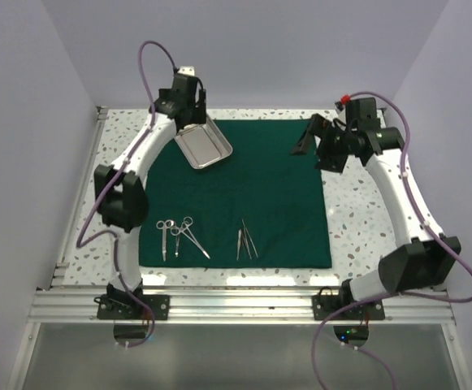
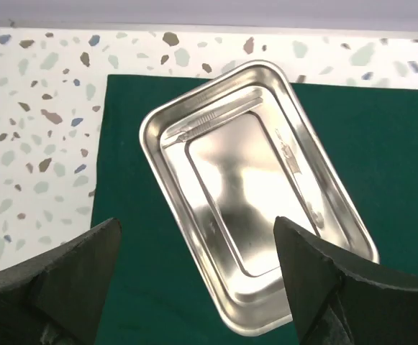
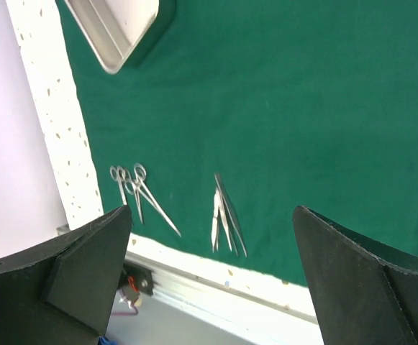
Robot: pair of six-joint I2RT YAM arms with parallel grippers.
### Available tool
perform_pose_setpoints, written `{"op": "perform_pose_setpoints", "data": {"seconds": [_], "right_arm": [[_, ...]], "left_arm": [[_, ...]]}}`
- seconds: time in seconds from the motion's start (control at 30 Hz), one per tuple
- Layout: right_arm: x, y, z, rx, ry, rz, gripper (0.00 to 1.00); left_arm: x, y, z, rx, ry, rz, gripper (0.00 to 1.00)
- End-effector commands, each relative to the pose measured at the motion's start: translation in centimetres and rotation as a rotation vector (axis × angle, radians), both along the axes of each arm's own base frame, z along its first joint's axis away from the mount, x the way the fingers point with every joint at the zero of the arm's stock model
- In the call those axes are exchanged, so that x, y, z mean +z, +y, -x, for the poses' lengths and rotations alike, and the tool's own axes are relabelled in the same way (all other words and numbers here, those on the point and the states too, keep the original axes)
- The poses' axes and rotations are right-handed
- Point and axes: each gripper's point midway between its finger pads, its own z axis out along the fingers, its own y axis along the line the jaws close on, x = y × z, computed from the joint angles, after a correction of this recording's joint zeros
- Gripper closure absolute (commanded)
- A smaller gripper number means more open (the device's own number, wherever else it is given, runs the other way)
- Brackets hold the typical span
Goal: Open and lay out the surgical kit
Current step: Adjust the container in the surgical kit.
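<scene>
the dark green square cloth drape [image 1: 236, 191] lies flat over the middle of the speckled white worktop [image 1: 365, 211], so to my eye the unwrapping is done and the laying out is nearly finished. along the near edge there are two small groups on the cloth: the ring-handled steel scissors and forceps [image 1: 175, 236] toward the near left corner, and the slim steel tweezers [image 1: 246, 242] just beside them, nearer the middle.

the shiny rectangular steel tray [image 2: 252, 215] sits askew on the cloth's far left corner. the left claw [image 2: 196, 237] hangs right over it, spread wide and holding nothing. the right claw [image 3: 212, 215] is up over the far right part of the cloth, also wide and empty.

a thin ribbed tool seems to lie against the tray's far wall, though it could be a reflection; i can't say for sure. if it is real, the next move would be the left claw dropping in and pinching it clear of the wall, then setting it by the others.
</scene>
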Motion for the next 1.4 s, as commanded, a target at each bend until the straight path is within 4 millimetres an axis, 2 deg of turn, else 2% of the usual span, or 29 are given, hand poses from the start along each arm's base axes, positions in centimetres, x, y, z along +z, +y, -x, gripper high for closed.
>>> {"op": "perform_pose_setpoints", "data": {"seconds": [0.0, 0.03, 0.07, 0.1, 0.13, 0.2, 0.23, 0.27, 0.37, 0.43, 0.47, 0.53, 0.57, 0.7, 0.73, 0.77, 0.83, 0.97, 1.1, 1.17, 1.23, 1.27, 1.33, 1.37], "right_arm": [[0.1, 0.9, -3.5, 0.032, -0.019, 0.020, 0.01], [1.7, 1.3, -4.6, 0.044, -0.059, 0.015, 0.01], [1.4, 1.9, -5.3, 0.061, -0.044, 0.016, 0.01], [1.4, 2.2, -5.9, 0.074, -0.044, 0.021, 0.01], [1.5, 2.7, -7.7, 0.082, -0.049, 0.025, 0.02], [1.6, 3.3, -8.7, 0.099, -0.044, 0.035, 0.02], [1.9, 3.6, -10.0, 0.102, -0.057, 0.037, 0.02], [1.9, 3.8, -10.2, 0.104, -0.050, 0.039, 0.02], [1.7, 4.1, -11.6, 0.106, -0.047, 0.037, 0.02], [1.1, 4.1, -11.9, 0.103, -0.037, 0.038, 0.02], [0.9, 4.2, -12.1, 0.101, -0.038, 0.034, 0.02], [-0.3, 4.2, -11.9, 0.103, -0.013, 0.035, 0.02], [-0.6, 4.3, -12.0, 0.103, -0.010, 0.036, 0.02], [-1.4, 4.3, -12.2, 0.110, 0.001, 0.043, 0.02], [-1.5, 4.2, -12.2, 0.110, 0.002, 0.045, 0.02], [-1.6, 4.1, -12.3, 0.110, 0.005, 0.049, 0.02], [-1.8, 4.2, -12.5, 0.112, 0.008, 0.053, 0.02], [-1.9, 4.1, -12.7, 0.112, 0.010, 0.059, 0.02], [-2.4, 4.3, -13.0, 0.107, 0.017, 0.054, 0.02], [-2.8, 4.4, -13.2, 0.106, 0.023, 0.052, 0.02], [-3.1, 4.3, -13.4, 0.101, 0.027, 0.050, 0.02], [-3.3, 4.4, -13.5, 0.098, 0.033, 0.049, 0.02], [-3.4, 4.4, -13.7, 0.093, 0.031, 0.051, 0.02], [-3.5, 4.4, -13.9, 0.090, 0.034, 0.051, 0.02]], "left_arm": [[-6.3, 2.1, -1.4, 0.069, 0.210, -0.042, 0.10], [-7.0, 2.0, -1.5, 0.077, 0.224, -0.016, 0.10], [-9.1, 2.4, -0.7, 0.115, 0.267, 0.003, 0.10], [-8.7, 2.5, -1.1, 0.119, 0.227, 0.043, 0.10], [-9.3, 2.7, -0.8, 0.146, 0.222, 0.076, 0.10], [-10.8, 4.0, 0.1, 0.189, 0.230, 0.114, 0.11], [-11.2, 4.2, 0.4, 0.211, 0.233, 0.140, 0.11], [-11.9, 5.1, 0.9, 0.230, 0.254, 0.143, 0.12], [-13.6, 4.3, 2.3, 0.206, 0.308, 0.176, 0.14], [-13.8, 2.9, 3.0, 0.170, 0.314, 0.232, 0.16], [-14.6, 1.8, 3.7, 0.152, 0.323, 0.246, 0.16], [-14.7, -0.1, 4.4, 0.127, 0.332, 0.292, 0.15], [-15.0, -1.7, 4.9, 0.109, 0.342, 0.299, 0.15], [-15.3, -7.1, 5.7, 0.055, 0.374, 0.421, 0.00], [-15.2, -8.0, 5.6, 0.081, 0.375, 0.468, 0.00], [-14.8, -9.4, 5.3, 0.067, 0.358, 0.503, 0.00], [-14.8, -10.9, 4.6, 0.077, 0.351, 0.563, 0.00], [-13.7, -13.4, 0.9, 0.054, 0.285, 0.592, 0.00], [-12.4, -14.8, -2.7, 0.073, 0.219, 0.652, 0.00], [-10.8, -15.6, -4.2, 0.111, 0.169, 0.730, 0.00], [-11.1, -16.1, -4.4, 0.175, 0.158, 0.821, 0.00], [-9.6, -16.6, -5.3, 0.165, 0.101, 0.883, 0.00], [-9.3, -16.9, -5.6, 0.216, 0.080, 0.979, 0.00], [-7.9, -17.4, -6.6, 0.186, 0.030, 1.021, 0.00]]}}
